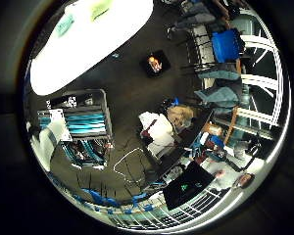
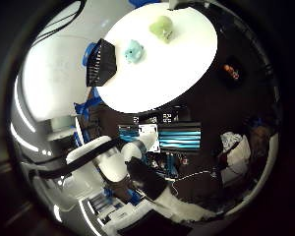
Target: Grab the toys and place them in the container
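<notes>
Toys sit far below my palm on a smooth, round white tabletop [image 2: 187, 64]: a soft-looking, rounded teal toy [image 2: 133, 50] and a lumpy pale green toy [image 2: 162, 27], with a black slatted container [image 2: 101, 62] at the tabletop's edge beside the teal one. My thumb-side view shows all three clearly (the other catches only the tabletop and faint toy shapes). Whether my fingers are apart or curled I cannot tell, and everything lies well apart from them.

Arm [image 2: 96, 164] was visible as white segments with a black joint, far above the work surface. Fingers not discernible.
</notes>
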`<state>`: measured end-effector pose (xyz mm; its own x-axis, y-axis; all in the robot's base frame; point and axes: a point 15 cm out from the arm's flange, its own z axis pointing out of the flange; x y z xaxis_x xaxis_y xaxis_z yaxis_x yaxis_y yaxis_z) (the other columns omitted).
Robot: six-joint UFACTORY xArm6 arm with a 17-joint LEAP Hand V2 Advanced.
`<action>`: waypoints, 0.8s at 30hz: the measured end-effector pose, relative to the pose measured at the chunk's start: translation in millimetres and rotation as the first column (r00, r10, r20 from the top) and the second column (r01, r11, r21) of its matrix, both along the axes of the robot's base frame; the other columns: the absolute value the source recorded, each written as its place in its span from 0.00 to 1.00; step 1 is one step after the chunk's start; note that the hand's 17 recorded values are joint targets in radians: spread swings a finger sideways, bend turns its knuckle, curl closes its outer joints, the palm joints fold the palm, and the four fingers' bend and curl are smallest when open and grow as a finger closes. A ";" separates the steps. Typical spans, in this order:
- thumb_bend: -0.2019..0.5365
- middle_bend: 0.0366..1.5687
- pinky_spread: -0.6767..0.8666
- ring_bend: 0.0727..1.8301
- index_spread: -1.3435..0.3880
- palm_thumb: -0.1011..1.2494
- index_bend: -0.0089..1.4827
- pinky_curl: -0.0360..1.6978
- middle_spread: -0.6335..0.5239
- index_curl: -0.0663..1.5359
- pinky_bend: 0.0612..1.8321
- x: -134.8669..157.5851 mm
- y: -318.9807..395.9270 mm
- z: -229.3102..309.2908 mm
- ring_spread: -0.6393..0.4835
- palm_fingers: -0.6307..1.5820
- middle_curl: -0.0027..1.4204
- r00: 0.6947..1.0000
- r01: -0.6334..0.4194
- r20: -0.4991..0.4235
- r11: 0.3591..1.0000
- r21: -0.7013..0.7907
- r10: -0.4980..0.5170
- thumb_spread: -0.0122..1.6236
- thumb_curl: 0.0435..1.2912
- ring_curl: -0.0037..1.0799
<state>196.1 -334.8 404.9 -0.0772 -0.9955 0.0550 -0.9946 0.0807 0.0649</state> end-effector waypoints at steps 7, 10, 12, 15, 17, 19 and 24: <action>0.24 0.10 0.69 0.13 0.58 0.25 0.11 0.21 0.62 0.21 0.24 33.7 -29.1 -1.1 0.77 0.28 0.21 0.999 0.027 0.039 0.999 0.026 -0.028 0.64 0.17 0.25; 0.24 0.10 0.69 0.13 0.58 0.25 0.11 0.20 0.62 0.20 0.24 55.3 -44.3 -7.2 0.78 0.27 0.21 0.996 0.050 0.070 0.998 0.049 -0.054 0.64 0.17 0.25; 0.24 0.09 0.69 0.12 0.58 0.25 0.11 0.20 0.63 0.20 0.23 71.4 -56.9 -8.9 0.78 0.27 0.21 0.993 0.066 0.095 0.996 0.057 -0.071 0.64 0.17 0.25; 0.24 0.09 0.69 0.12 0.58 0.26 0.11 0.20 0.63 0.20 0.23 96.6 -76.8 -12.9 0.78 0.27 0.20 0.986 0.088 0.139 0.995 0.054 -0.095 0.64 0.18 0.25; 0.24 0.09 0.69 0.12 0.58 0.26 0.11 0.20 0.63 0.20 0.23 112.9 -89.2 -17.7 0.78 0.28 0.20 0.981 0.101 0.165 0.994 0.039 -0.106 0.64 0.18 0.25; 0.24 0.10 0.69 0.12 0.58 0.26 0.11 0.20 0.62 0.20 0.23 124.8 -96.6 -22.3 0.78 0.28 0.20 0.976 0.110 0.185 0.994 0.021 -0.112 0.63 0.18 0.25; 0.24 0.10 0.69 0.12 0.58 0.27 0.11 0.20 0.61 0.21 0.22 158.0 -98.0 -36.5 0.77 0.28 0.20 0.972 0.110 0.209 0.994 0.004 -0.108 0.63 0.18 0.25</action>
<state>354.0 -432.7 368.3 -0.1955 -0.9801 0.0336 -0.9714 0.1889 -0.1438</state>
